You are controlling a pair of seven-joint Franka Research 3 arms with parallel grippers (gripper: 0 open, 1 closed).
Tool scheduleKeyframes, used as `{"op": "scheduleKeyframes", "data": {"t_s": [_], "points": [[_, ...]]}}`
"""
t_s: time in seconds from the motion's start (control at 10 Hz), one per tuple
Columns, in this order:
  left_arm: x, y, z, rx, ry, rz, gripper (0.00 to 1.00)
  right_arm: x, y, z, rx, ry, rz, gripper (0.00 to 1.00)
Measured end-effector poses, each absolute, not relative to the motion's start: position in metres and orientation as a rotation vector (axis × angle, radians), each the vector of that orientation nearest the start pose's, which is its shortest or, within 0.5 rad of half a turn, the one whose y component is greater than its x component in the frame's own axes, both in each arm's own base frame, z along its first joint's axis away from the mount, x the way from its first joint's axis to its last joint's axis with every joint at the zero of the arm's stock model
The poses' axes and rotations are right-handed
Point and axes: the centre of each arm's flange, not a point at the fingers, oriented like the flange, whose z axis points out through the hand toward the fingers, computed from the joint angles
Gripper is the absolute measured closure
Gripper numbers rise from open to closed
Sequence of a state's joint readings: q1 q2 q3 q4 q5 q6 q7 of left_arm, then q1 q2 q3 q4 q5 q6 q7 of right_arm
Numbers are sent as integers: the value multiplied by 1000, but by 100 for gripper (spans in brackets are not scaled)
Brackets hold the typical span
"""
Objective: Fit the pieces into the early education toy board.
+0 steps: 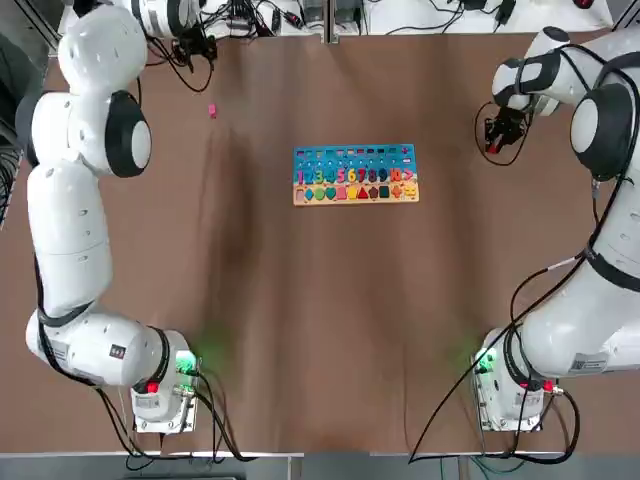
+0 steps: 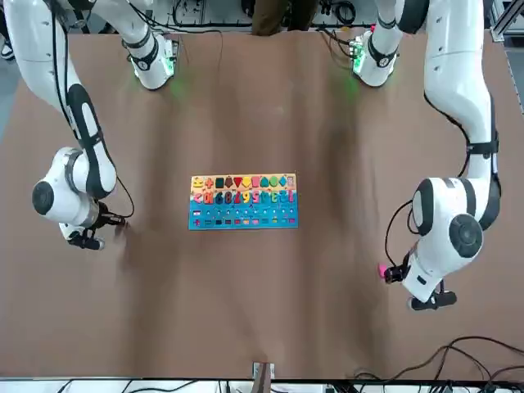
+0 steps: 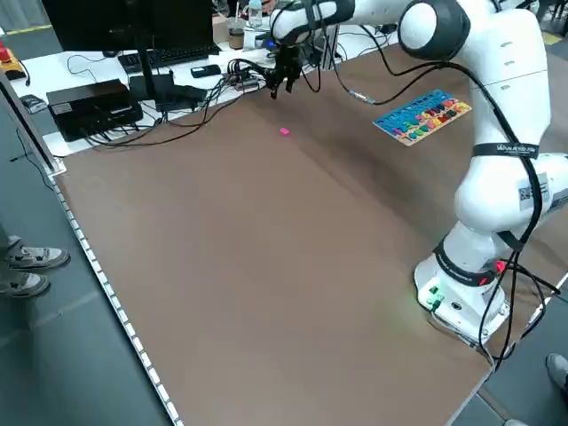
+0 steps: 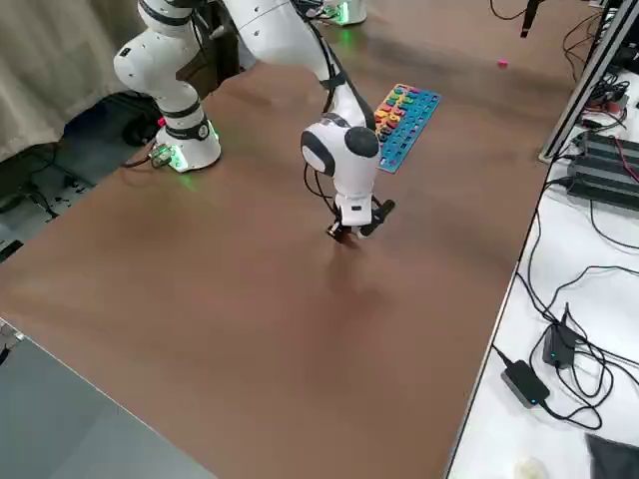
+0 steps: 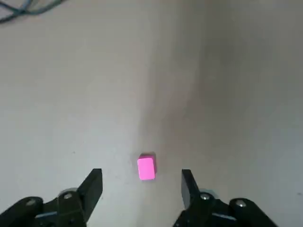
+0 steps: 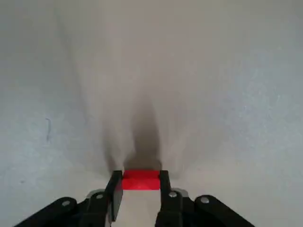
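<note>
The early education toy board point(image 1: 355, 175) lies flat mid-table, blue half away from the arms, its numbers and shapes filled in. A small pink piece point(image 1: 212, 111) lies alone on the brown table at the far left. My left gripper point(image 5: 142, 182) hovers over it, open, and the pink piece point(image 5: 146, 168) shows between the fingers, untouched. Low over the table to the right of the board, my right gripper point(image 6: 140, 189) is shut on a small red piece point(image 6: 140, 180). The same gripper point(image 1: 497, 135) shows in the top view, where a bit of the red piece shows at the fingertips.
Cables and dark boxes point(image 3: 98, 106) crowd the white bench past the table's far edge, close to the left gripper. Both arm bases point(image 1: 160, 400) stand on the near edge. Bare brown tabletop point(image 1: 330, 320) stretches between board and bases.
</note>
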State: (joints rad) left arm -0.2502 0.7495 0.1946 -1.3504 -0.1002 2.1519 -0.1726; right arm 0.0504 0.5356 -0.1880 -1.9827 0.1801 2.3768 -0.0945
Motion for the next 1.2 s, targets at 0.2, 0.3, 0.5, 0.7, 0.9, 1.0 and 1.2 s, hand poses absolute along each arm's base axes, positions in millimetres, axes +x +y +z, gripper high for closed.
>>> {"op": "scheduleKeyframes", "data": {"t_s": [0.2,0.3,0.5,0.7,0.9,1.0,1.2], "points": [[738,-78,264,-3095,-163,-72,28,601,-68,203,-3078,219,213,64],[738,-78,255,-3107,-165,-87,30,609,-58,217,-3071,190,220,64],[732,-74,233,-3120,-137,-96,32,622,-29,242,-3070,145,188,64],[724,-71,217,-3118,-103,-57,39,626,11,251,-3069,130,201,64],[718,-69,207,-3116,-91,-28,39,626,59,262,-3067,115,249,64],[715,-69,202,-3116,-90,-23,39,625,80,269,-3060,110,270,64],[713,-70,198,-3117,-88,-17,40,620,116,273,-3052,110,285,64]]}}
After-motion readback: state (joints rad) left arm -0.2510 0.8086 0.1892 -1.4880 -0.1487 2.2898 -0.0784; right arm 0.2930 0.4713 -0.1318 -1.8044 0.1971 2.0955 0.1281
